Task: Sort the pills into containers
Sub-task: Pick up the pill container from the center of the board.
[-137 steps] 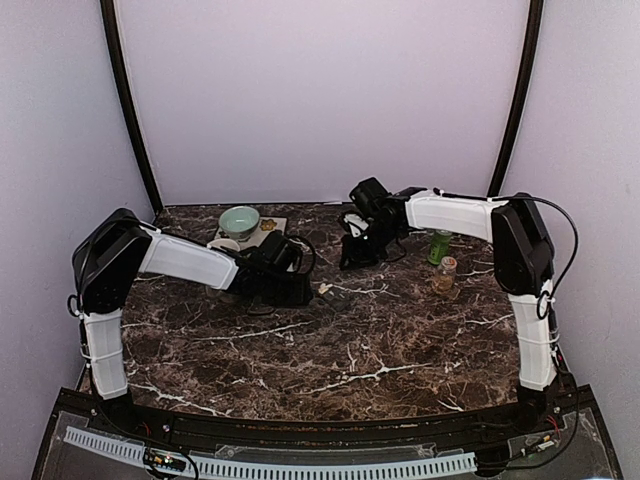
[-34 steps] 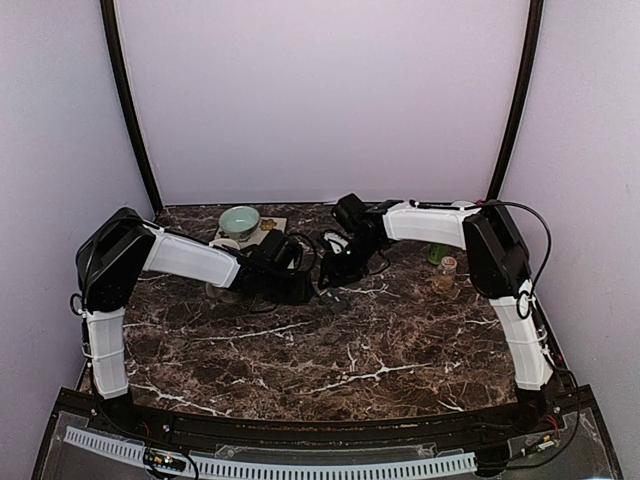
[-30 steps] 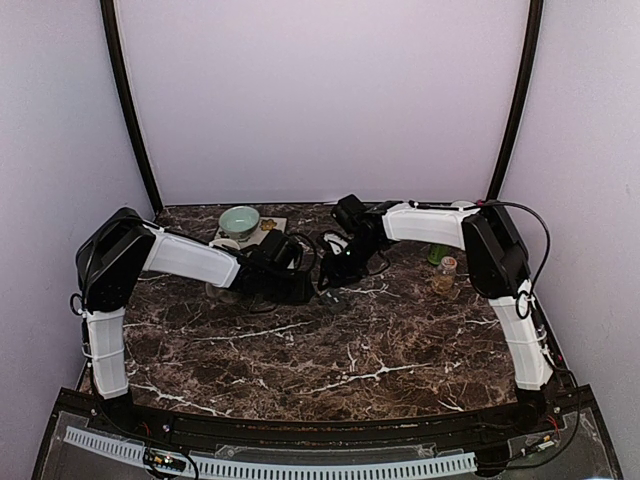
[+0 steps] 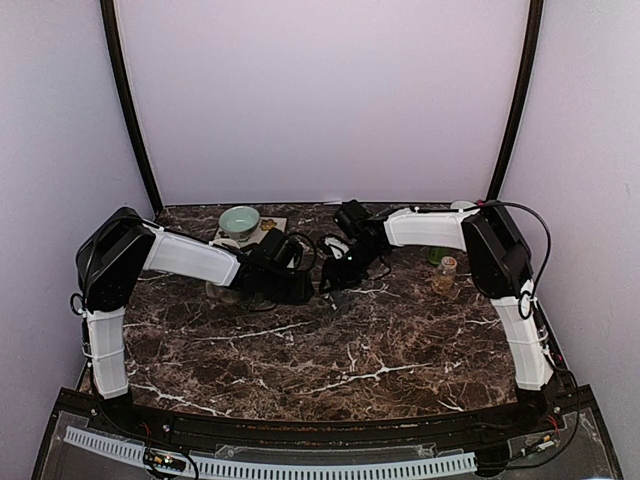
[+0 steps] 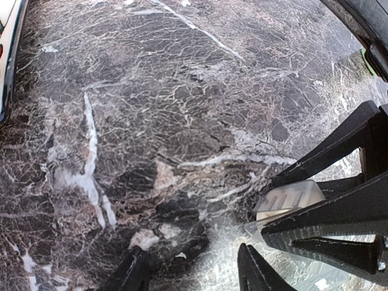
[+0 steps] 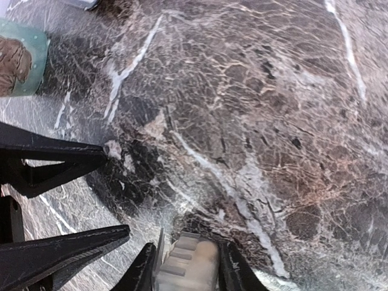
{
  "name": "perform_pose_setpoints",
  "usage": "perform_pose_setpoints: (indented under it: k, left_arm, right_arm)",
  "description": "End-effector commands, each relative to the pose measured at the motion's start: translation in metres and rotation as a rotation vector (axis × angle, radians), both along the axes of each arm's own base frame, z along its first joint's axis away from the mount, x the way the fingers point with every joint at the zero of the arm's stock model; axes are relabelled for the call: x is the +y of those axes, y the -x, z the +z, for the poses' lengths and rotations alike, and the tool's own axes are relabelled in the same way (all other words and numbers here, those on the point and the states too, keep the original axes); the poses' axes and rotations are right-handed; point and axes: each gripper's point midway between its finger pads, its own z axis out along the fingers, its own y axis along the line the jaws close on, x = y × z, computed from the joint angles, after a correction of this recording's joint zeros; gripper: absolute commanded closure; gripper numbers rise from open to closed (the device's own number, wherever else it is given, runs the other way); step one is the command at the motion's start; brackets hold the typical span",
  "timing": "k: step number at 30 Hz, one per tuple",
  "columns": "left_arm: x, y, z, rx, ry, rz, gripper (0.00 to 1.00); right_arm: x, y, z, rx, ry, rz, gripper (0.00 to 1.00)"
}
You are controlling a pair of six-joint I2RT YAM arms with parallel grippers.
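Mid-frame, the right gripper (image 6: 188, 260) clamps a pale container strip (image 6: 190, 271) just beside the left gripper's (image 5: 194, 254) parted fingers, probably offering a handover.

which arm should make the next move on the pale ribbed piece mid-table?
Right. The right tool is shut on the pale ribbed piece, low over the marble table. The left tool is open and empty beside it, so it would have to grasp first.

pills too small to make out; pale ridged piece (image 6: 189, 265) cut off by bottom edge
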Motion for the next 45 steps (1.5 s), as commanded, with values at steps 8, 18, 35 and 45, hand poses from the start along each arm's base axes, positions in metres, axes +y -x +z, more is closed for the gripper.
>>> perform_pose_setpoints:
  k: [8,18,35,45]
  left_arm:
    - [0.029,0.029,-0.045,0.16,-0.128,0.006,0.47]
    - [0.027,0.032,-0.042,0.154,-0.102,-0.012,0.47]
    - [0.015,0.04,-0.011,0.082,0.039,-0.088,0.46]
    - [0.007,0.044,0.017,0.022,0.125,-0.135,0.44]
  right_arm:
    - [-0.026,0.026,-0.033,0.117,0.117,-0.029,0.8]
    - [-0.02,0.017,-0.007,0.211,-0.064,-0.102,0.81]
    - [-0.002,0.018,0.057,0.404,-0.555,-0.145,0.82]
    - [0.01,0.023,0.118,0.563,-0.866,-0.157,0.8]
